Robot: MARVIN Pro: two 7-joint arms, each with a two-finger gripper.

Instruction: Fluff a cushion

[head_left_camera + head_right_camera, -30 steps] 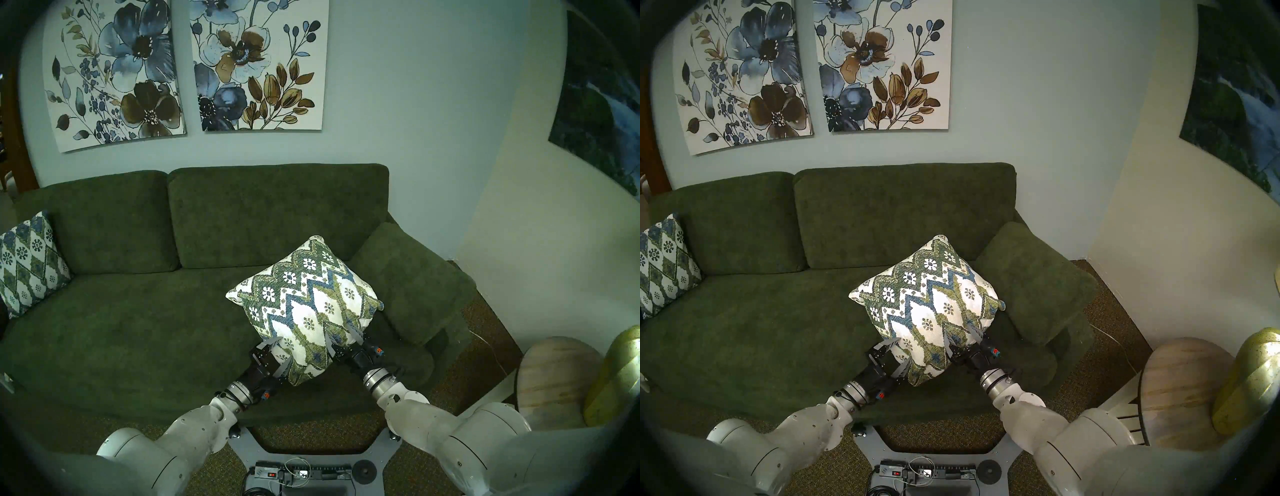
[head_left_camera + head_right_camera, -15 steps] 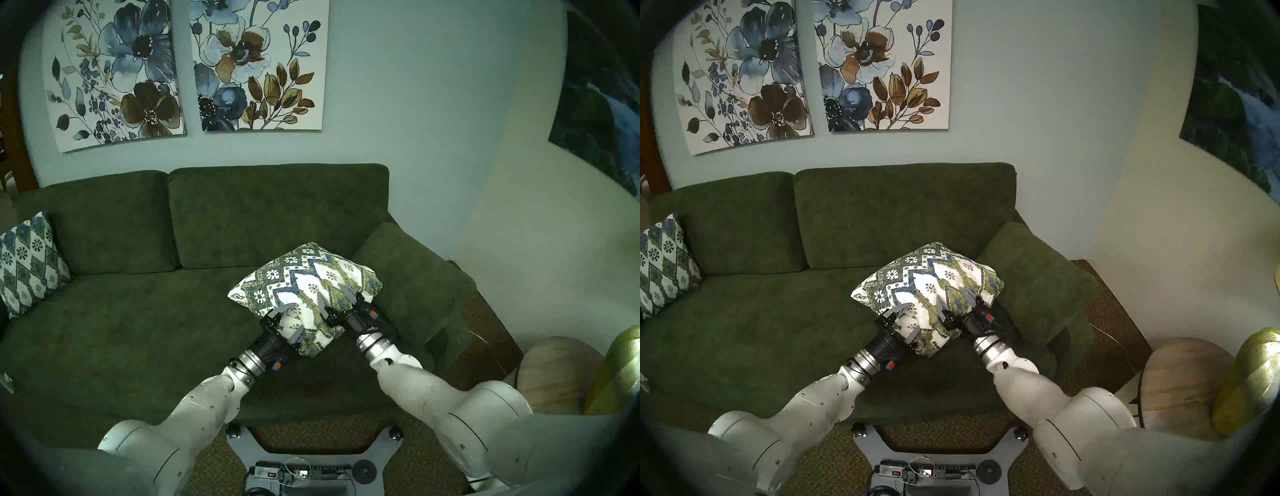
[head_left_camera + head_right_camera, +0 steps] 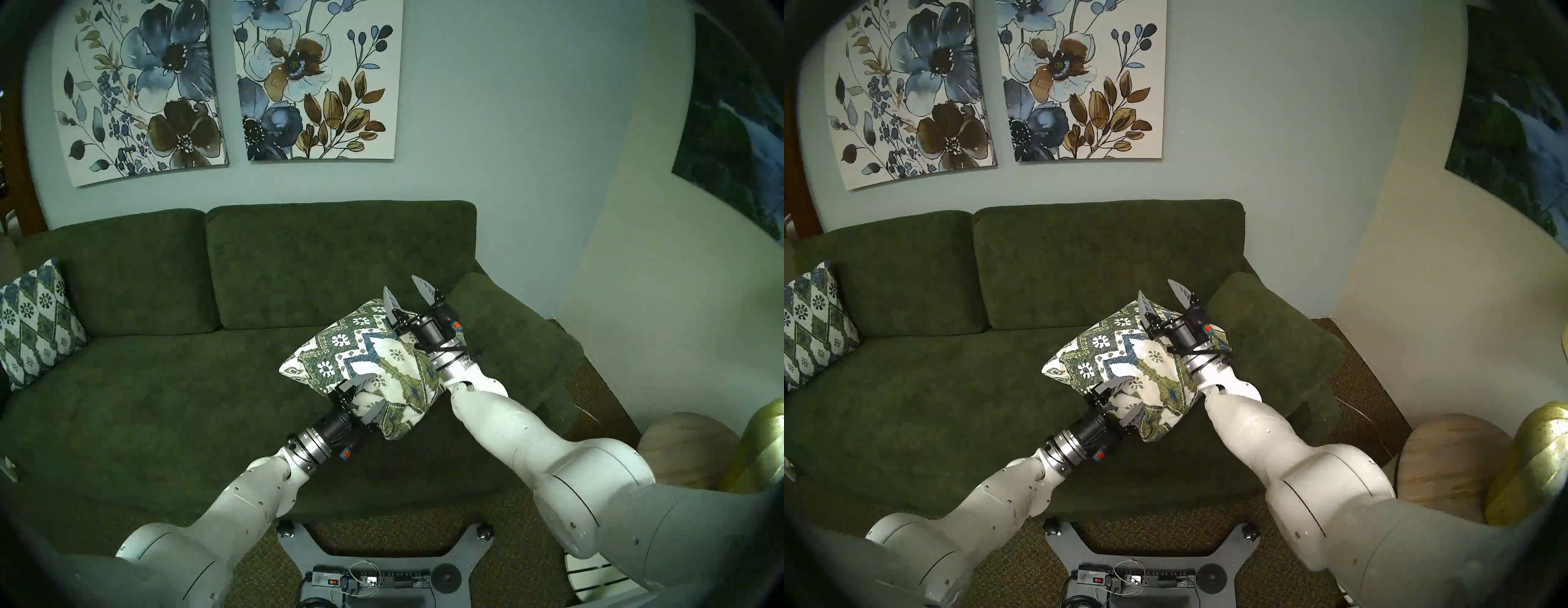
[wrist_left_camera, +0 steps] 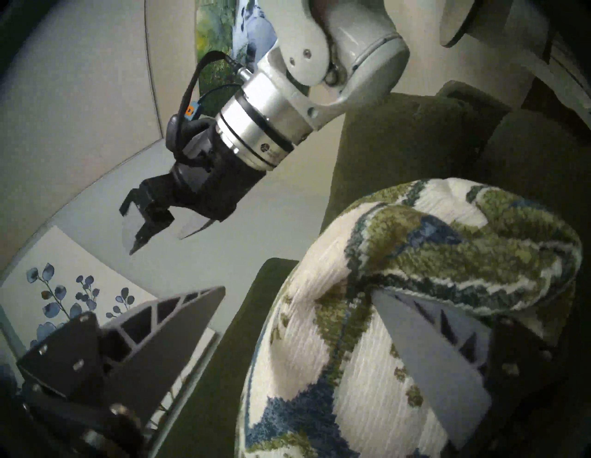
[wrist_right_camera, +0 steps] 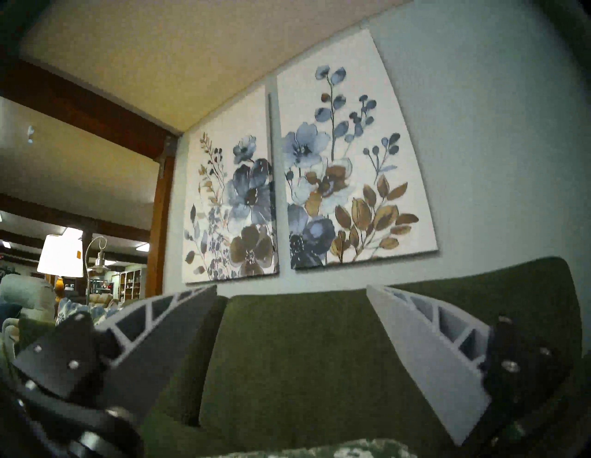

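The cushion (image 3: pixel 360 352), cream with green and blue zigzags, lies crumpled and tilted on the right part of the green sofa seat (image 3: pixel 169 403). It also shows in the head stereo right view (image 3: pixel 1119 352). My left gripper (image 3: pixel 375 392) is open around its near corner. In the left wrist view (image 4: pixel 299 289) one finger (image 4: pixel 431 351) presses into the cushion (image 4: pixel 319 367) and the other finger stands apart from it. My right gripper (image 3: pixel 405 293) is open and empty, raised past the cushion's far corner, with its wrist over the cushion. The right wrist view (image 5: pixel 292 288) faces the sofa back.
A second, bluer diamond-pattern pillow (image 3: pixel 34 322) leans at the sofa's left end. The sofa back cushions (image 3: pixel 339 263) and right armrest (image 3: pixel 509 335) are close to the right gripper. A round wooden table (image 3: pixel 687 450) with a gold object (image 3: pixel 759 450) stands at the right.
The cushion has dropped from upright to low and crumpled on the seat. My right gripper has left the cushion's near edge and moved forward over its far corner. The left arm has stretched forward.
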